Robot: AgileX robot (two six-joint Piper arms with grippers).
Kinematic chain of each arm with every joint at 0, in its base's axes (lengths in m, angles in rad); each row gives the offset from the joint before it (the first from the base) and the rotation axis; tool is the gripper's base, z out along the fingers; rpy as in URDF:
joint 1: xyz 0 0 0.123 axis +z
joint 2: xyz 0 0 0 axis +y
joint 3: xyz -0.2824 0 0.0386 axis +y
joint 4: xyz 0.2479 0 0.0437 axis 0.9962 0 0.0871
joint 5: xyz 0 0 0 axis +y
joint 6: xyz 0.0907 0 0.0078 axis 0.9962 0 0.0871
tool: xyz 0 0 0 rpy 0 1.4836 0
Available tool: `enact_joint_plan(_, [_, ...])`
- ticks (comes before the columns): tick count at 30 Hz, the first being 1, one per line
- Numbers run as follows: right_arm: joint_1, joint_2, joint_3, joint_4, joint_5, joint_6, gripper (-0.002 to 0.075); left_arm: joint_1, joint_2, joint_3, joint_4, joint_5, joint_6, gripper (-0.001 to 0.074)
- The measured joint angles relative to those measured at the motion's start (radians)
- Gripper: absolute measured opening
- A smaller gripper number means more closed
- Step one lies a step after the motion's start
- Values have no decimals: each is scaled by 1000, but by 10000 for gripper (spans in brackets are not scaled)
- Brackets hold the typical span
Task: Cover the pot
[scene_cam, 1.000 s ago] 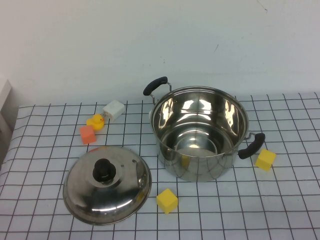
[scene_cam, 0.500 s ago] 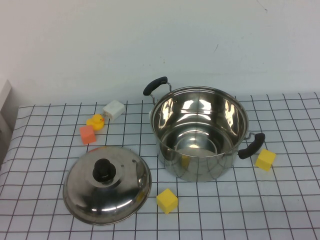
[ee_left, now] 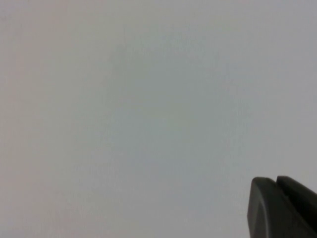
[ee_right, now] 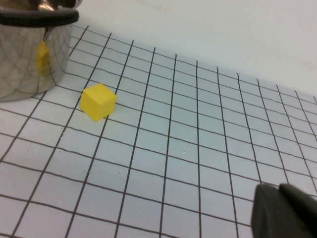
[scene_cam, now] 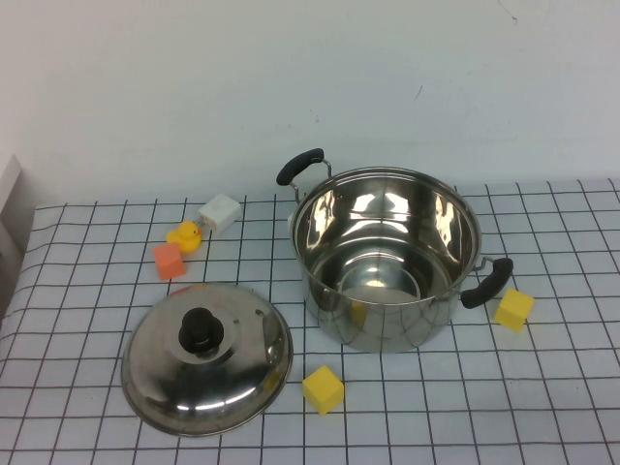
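Note:
The shiny steel pot (scene_cam: 386, 257) stands open and uncovered right of the table's middle, with two black side handles. Its domed steel lid (scene_cam: 247, 358) with a black knob (scene_cam: 201, 329) lies on the cloth to the pot's front left, knob up. Neither arm shows in the high view. My left gripper (ee_left: 277, 186) shows only as dark fingertips pressed together against a blank pale surface, holding nothing. My right gripper (ee_right: 280, 191) is shut and empty, low over the checked cloth to the right of the pot (ee_right: 29, 54).
A yellow block (scene_cam: 323, 388) lies in front of the pot, and another (scene_cam: 513, 309) lies by its right handle, also in the right wrist view (ee_right: 98, 101). An orange block (scene_cam: 169, 261), a rubber duck (scene_cam: 185, 235) and a white block (scene_cam: 221, 212) sit behind the lid.

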Motion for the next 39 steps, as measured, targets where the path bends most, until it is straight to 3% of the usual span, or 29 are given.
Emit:
enact_joint_plan(5, [0, 0, 0, 0, 0, 0, 9, 0, 116, -197, -15, 215, 47, -1])
enact_joint_plan(10, [0, 0, 0, 0, 0, 0, 9, 0, 322, -324, -15, 253, 48, -1])
enact_joint_plan(19, [0, 0, 0, 0, 0, 0, 9, 0, 754, -333, 66, 25, 29, -1])
enact_joint_plan(27, [0, 0, 0, 0, 0, 0, 9, 0, 1185, -333, 233, -396, -68, 17])
enact_joint_plan(30, [0, 0, 0, 0, 0, 0, 9, 0, 1340, -333, 339, -563, -68, 106])
enact_joint_plan(36, [0, 0, 0, 0, 0, 0, 9, 0, 1639, -351, 432, -800, -25, 480])
enact_joint_plan(39, [0, 0, 0, 0, 0, 0, 9, 0, 1766, -374, 485, -846, 22, 557])
